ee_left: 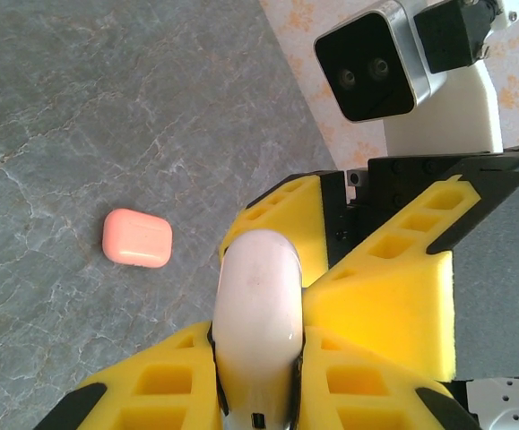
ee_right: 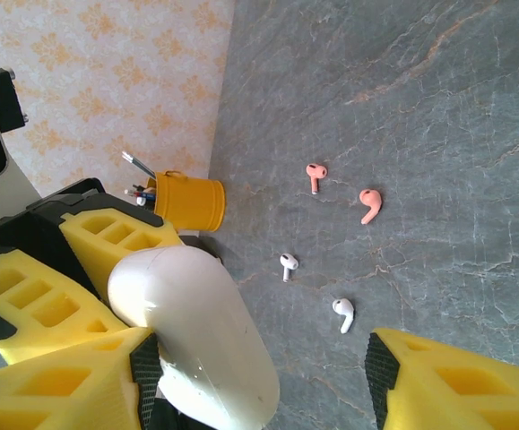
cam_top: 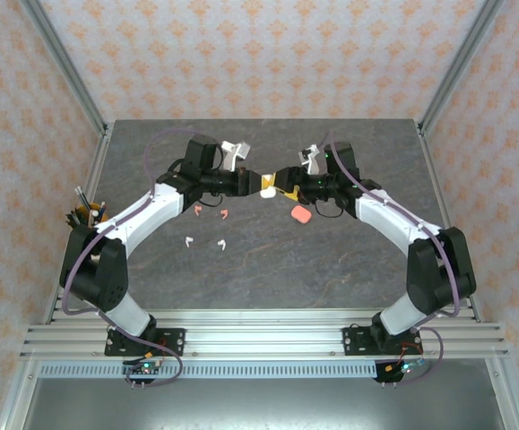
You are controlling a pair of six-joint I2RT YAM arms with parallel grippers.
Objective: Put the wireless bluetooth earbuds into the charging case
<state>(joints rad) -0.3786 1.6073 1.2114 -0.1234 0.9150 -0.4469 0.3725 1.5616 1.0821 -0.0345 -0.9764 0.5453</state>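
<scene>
Near four tiny stemmed earbuds (ee_right: 343, 313), white and pink, left fingers (ee_left: 151, 387) pinch a white case (ee_left: 259, 305), right fingers (ee_right: 461, 381) spread.

That white case (ee_left: 257, 305) is glossy smooth plastic, pink case (ee_left: 137, 238) more satin (soft sheen), table (ee_left: 107, 107) looks like matt veined stone.
</scene>
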